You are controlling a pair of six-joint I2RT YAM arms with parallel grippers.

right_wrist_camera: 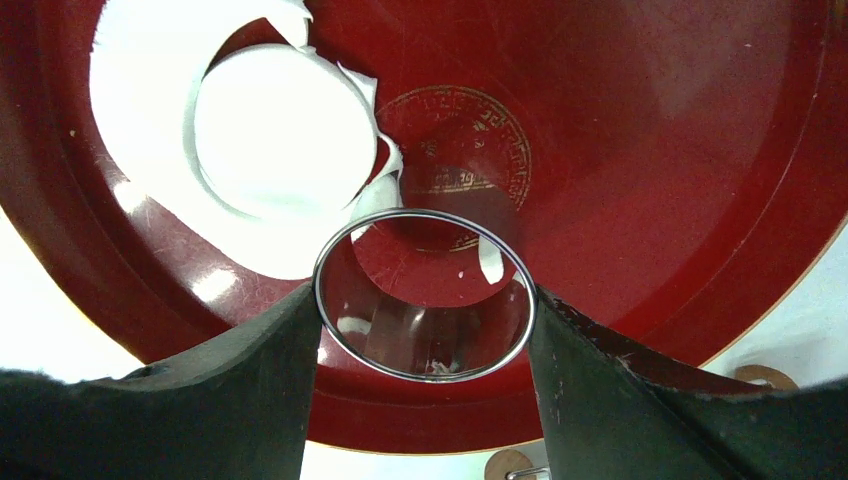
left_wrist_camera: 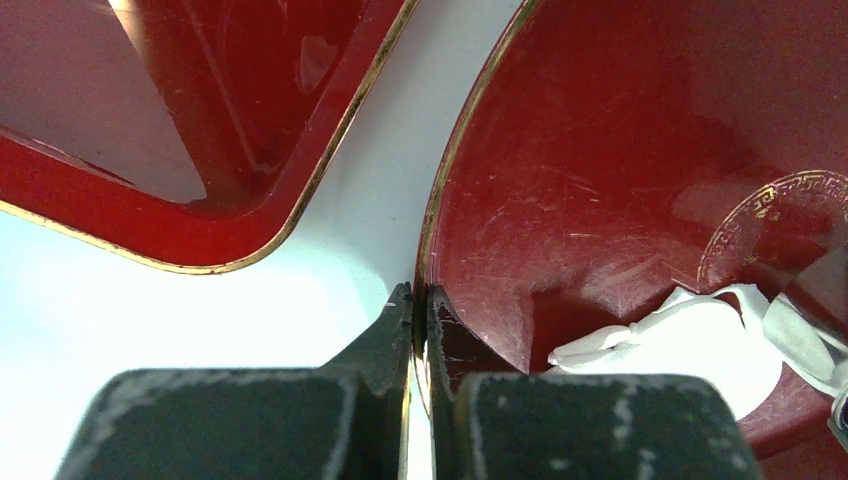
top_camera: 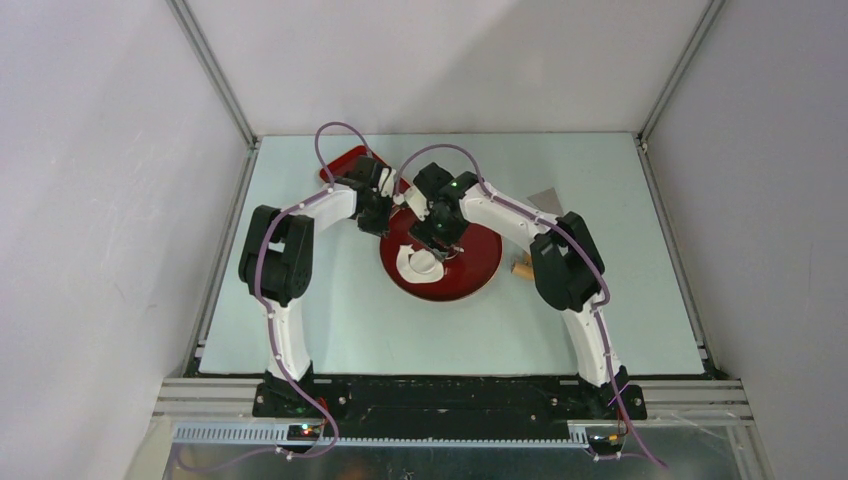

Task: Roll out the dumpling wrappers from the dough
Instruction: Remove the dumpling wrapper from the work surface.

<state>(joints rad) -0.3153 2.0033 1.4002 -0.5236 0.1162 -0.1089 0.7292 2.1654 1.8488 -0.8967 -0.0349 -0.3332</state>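
A round red plate (top_camera: 480, 262) sits mid-table. On its left half lies a dumpling wrapper (right_wrist_camera: 280, 130), a neat white disc, inside a ragged sheet of leftover dough (right_wrist_camera: 140, 130); both show from above as white dough (top_camera: 415, 262). My right gripper (right_wrist_camera: 425, 300) hangs over the plate, shut on a metal ring cutter (right_wrist_camera: 345, 345) just right of the wrapper. In the top view the right gripper (top_camera: 445, 243) covers the plate's middle. My left gripper (left_wrist_camera: 420, 305) is shut on the plate's left rim (left_wrist_camera: 432, 215); from above the left gripper (top_camera: 383, 225) meets that edge.
A red rectangular tray (top_camera: 345, 163) lies behind the left gripper, close to the plate; the tray's corner (left_wrist_camera: 150, 200) shows in the upper left of the left wrist view. A small wooden piece (top_camera: 522, 267) sits right of the plate and a grey flat piece (top_camera: 548, 200) behind it.
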